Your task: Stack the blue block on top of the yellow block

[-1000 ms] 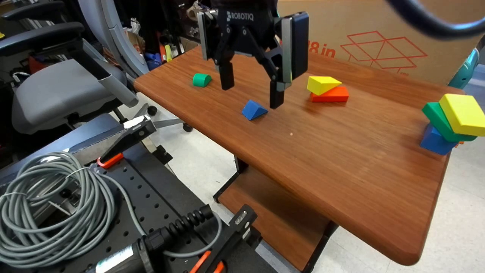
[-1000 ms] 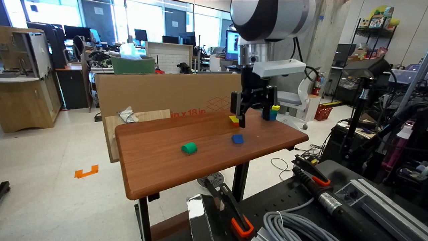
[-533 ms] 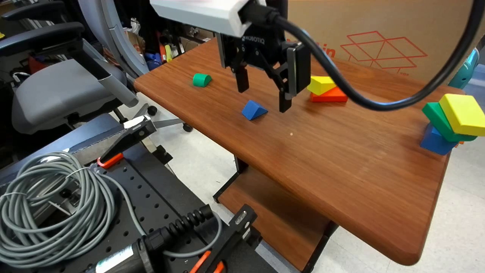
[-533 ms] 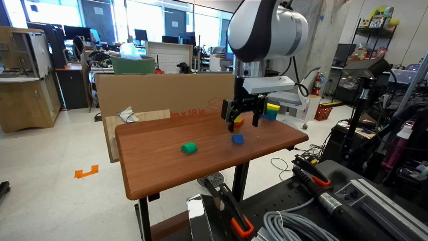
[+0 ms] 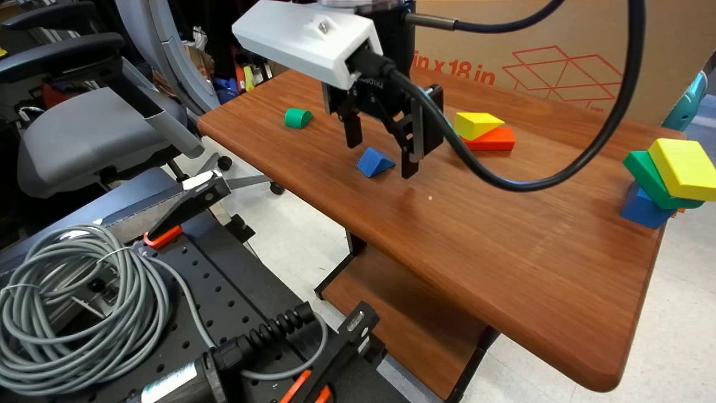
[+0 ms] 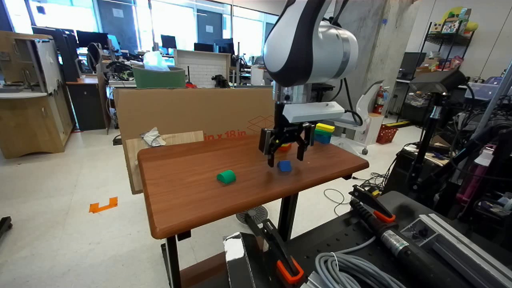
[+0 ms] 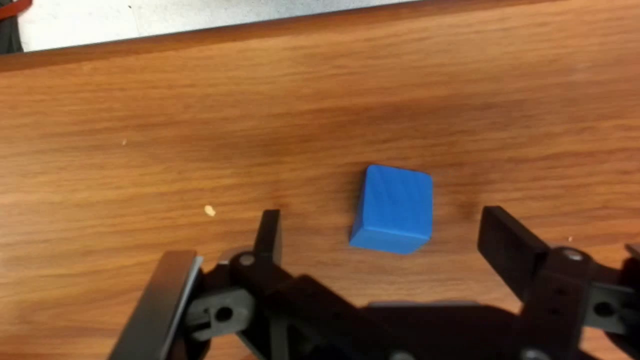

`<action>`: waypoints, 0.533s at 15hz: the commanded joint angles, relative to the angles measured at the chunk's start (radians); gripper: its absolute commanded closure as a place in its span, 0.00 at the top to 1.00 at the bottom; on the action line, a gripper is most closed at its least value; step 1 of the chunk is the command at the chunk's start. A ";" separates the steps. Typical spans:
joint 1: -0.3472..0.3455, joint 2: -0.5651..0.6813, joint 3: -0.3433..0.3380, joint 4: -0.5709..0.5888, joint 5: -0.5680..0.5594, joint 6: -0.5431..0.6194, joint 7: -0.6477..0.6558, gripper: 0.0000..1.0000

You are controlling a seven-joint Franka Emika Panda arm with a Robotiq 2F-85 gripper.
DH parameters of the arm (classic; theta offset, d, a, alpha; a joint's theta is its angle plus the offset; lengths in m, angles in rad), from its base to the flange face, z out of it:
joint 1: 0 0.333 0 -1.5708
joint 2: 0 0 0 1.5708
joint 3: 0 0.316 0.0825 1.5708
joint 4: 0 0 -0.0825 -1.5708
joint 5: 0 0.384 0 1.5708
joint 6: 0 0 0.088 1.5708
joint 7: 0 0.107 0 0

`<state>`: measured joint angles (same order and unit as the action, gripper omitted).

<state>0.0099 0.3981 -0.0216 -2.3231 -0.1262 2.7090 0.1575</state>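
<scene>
Could pass left to the green block point(image 6: 227, 177), or down either side of the blue block point(image 7: 397, 206); blocked at far side by yellow block point(image 5: 474, 125) atop red block point(image 5: 497, 141).

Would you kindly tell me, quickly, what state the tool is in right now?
The tool: open, holding nothing; the blue block rests on the table, ungripped.

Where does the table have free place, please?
Bare, specks aside: between the blue triangular block and the blue-green-yellow stack; past the green half-cylinder toward the nearer table end. Crowded: around that triangular block, by the gripper.
</scene>
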 commanded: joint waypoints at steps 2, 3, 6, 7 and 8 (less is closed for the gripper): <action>0.038 0.044 -0.025 0.040 0.010 0.013 0.028 0.74; 0.041 0.047 -0.025 0.045 0.011 0.006 0.030 0.65; 0.044 0.041 -0.020 0.044 0.020 0.001 0.033 0.43; 0.045 0.038 -0.022 0.045 0.022 -0.003 0.037 0.36; 0.040 0.035 -0.020 0.044 0.028 -0.007 0.033 0.28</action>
<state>0.0335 0.4216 -0.0288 -2.2915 -0.1262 2.7083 0.1815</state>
